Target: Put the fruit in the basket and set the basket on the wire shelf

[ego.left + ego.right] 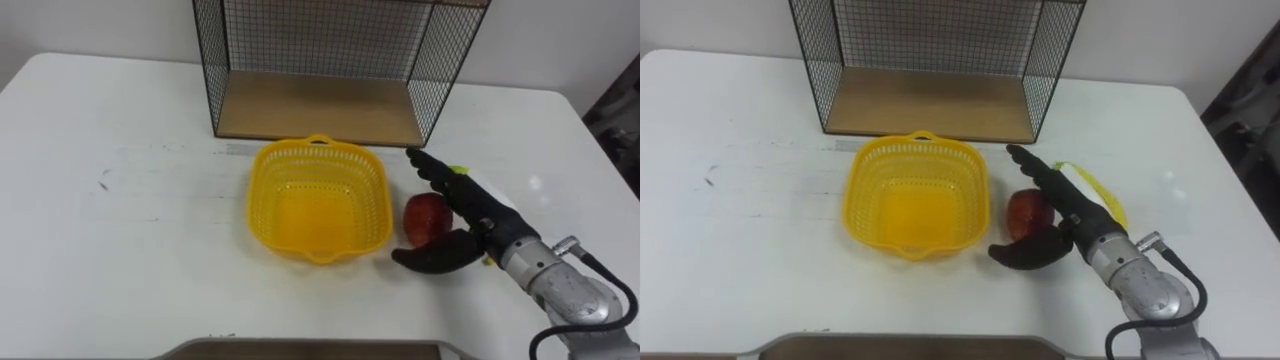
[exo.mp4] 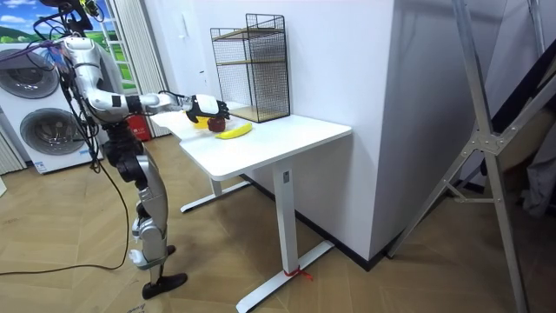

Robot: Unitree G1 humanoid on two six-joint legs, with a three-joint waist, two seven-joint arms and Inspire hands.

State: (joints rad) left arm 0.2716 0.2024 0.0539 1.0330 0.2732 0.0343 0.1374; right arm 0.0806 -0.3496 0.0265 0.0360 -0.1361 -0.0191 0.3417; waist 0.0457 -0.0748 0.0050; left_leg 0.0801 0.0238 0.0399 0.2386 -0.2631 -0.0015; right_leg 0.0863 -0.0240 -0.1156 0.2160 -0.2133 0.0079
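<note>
Apple (image 1: 424, 216): red, on the white table (image 1: 120, 250), just right of the yellow basket (image 1: 270, 160), not in it. Right hand (image 1: 472, 208) released, not clenched: straight fingers lie along the apple's far side and the thumb is spread on its near side. Banana (image 1: 1106, 196) on the table behind the hand, partly hidden. Basket sits close in front of the wire shelf (image 1: 320, 40), which has a wooden base board (image 1: 315, 110). Room view: robot stands at the table's end on the room view's left; washing machines (image 2: 39, 130) behind it, wood floor (image 2: 347, 278).
</note>
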